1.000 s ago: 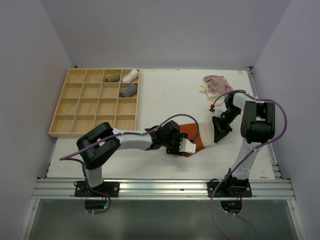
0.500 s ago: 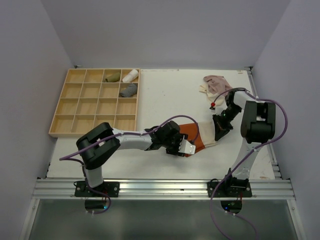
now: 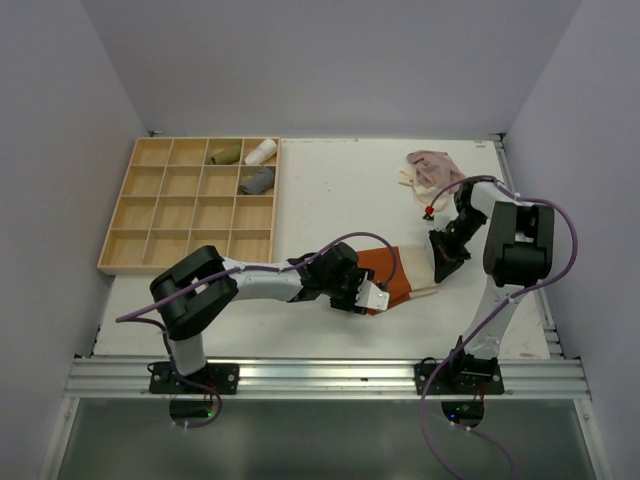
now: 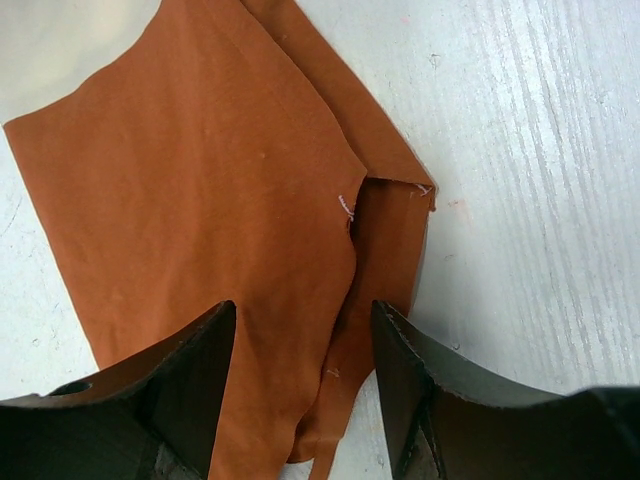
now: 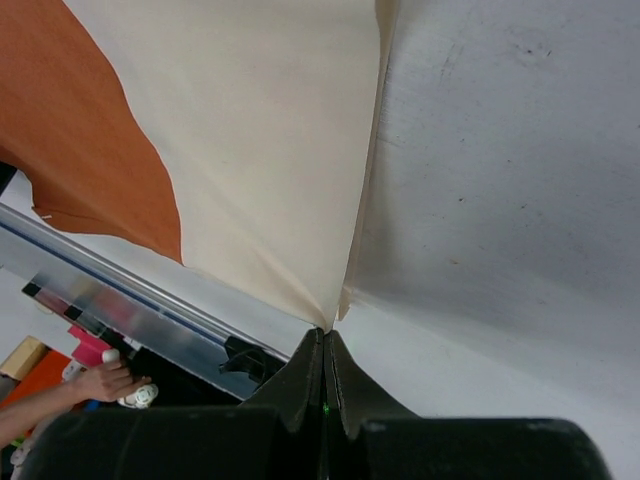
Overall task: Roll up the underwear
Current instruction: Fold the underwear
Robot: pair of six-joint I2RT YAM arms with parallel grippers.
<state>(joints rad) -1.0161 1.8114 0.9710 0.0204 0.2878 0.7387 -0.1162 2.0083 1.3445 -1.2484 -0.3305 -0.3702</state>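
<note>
A rust-orange underwear [image 3: 383,266] lies flat on the white table between the two arms, its cream part [image 3: 421,272] on the right. My left gripper [image 3: 372,297] is open low over its near-left edge. In the left wrist view the orange cloth [image 4: 220,200] spreads ahead and a folded edge runs between the fingers [image 4: 190,390]. My right gripper [image 5: 326,335] is shut on a corner of the cream part [image 5: 270,150], which rises taut from the tips beside the orange cloth [image 5: 80,140]. A pale beige-pink underwear [image 3: 430,168] lies crumpled at the back right.
A wooden compartment tray [image 3: 150,215] stands at the back left and holds three rolled cloths [image 3: 257,180] in its far right cells. An aluminium rail [image 3: 320,375] runs along the near edge. A person's hand [image 5: 100,380] shows beyond the table edge.
My left gripper has shifted slightly toward the near edge over the orange cloth. The right gripper has drawn its corner a little to the right, and the cloth lies flatter.
</note>
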